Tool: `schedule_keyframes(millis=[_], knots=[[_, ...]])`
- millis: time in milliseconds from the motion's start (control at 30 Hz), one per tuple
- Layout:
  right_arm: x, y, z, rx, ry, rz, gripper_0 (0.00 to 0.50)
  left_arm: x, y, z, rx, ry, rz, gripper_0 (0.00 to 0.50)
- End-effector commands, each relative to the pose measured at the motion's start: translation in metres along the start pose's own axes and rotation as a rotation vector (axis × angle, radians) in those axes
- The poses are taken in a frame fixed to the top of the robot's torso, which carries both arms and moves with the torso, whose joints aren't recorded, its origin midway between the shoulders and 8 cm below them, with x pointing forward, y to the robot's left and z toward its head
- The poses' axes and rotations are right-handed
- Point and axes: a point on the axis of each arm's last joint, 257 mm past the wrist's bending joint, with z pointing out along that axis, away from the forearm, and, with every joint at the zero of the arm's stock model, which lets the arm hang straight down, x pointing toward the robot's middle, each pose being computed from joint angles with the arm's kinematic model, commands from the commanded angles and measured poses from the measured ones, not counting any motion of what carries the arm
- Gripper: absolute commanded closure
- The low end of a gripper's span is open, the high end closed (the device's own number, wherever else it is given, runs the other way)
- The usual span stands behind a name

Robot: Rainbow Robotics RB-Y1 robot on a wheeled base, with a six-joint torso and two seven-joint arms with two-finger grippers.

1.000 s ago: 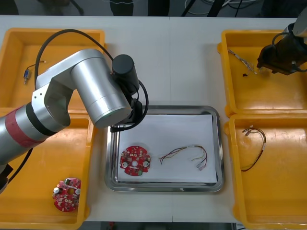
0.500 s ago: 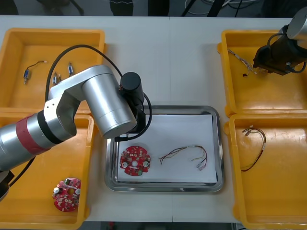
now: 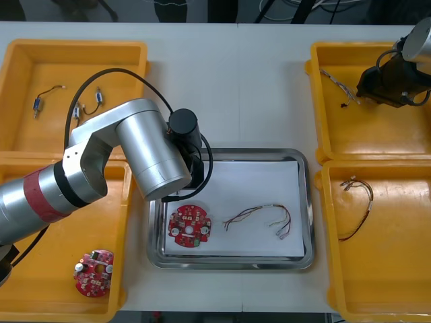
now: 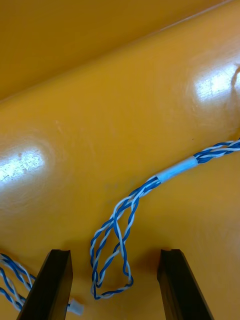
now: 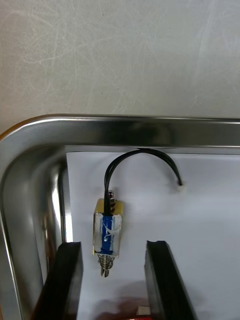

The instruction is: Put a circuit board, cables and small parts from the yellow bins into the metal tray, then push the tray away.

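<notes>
Left pincer: my left pincer [image 5: 114,244] is released, its fingers [image 5: 70,272] standing apart on either side of a small metal part [image 5: 107,232], with a gap on each side.
Small metal part: blue-bodied, it lies on the white lining just inside a corner of the metal tray [image 5: 125,125]. A black wire [image 5: 142,152] arches from it toward the rim and comes back down onto the lining.
Left arm: in the front view it reaches in from my left and covers the tray's far left corner.
Tray contents: a round red circuit board [image 3: 189,226] lies in the near left part. A red and yellow cable [image 3: 259,219] lies beside it, apart from it.
Right pincer: my right pincer [image 4: 115,252] is also released, fingers wide, low over the floor of the far right yellow bin [image 3: 337,138].
Twisted blue and white cable [image 4: 150,185]: its looped end lies between my right fingers, touching neither. The rest runs away across the bin floor.
Near right bin [image 3: 404,269]: a thin dark cable [image 3: 360,208] lies in it.
Near left bin [image 3: 40,269]: a second red board [image 3: 93,273] lies in it.
Far left bin [image 3: 27,67]: a few more metal parts [image 3: 87,104] lie in it.
Tabletop [image 3: 256,81]: light, with the tray between the bins.
</notes>
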Motion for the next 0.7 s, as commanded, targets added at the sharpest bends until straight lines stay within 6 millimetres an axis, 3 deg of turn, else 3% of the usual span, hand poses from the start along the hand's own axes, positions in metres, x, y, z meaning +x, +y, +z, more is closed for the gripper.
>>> schedule_keyframes(millis=[33,67,100,133,367,700], knots=[[-0.001,0.004,0.001,-0.013,-0.010,-0.030,0.208,0.008,-0.013,0.002,0.028,-0.002,-0.062,0.000],[-0.001,0.004,0.001,-0.014,-0.010,-0.029,0.279,0.008,-0.013,0.002,0.028,-0.002,-0.063,0.000],[0.000,0.005,0.002,-0.016,-0.008,-0.027,0.433,0.008,-0.013,0.002,0.028,-0.002,-0.066,0.000],[0.001,0.006,0.002,-0.021,-0.006,-0.023,0.497,0.008,-0.014,0.002,0.029,-0.002,-0.068,0.000],[-0.002,0.006,-0.001,-0.022,-0.006,-0.030,0.500,0.003,-0.014,-0.003,0.037,-0.015,-0.076,0.000],[-0.014,-0.003,-0.039,-0.011,0.051,-0.059,0.500,-0.016,-0.003,-0.035,0.040,-0.010,-0.112,0.000]])
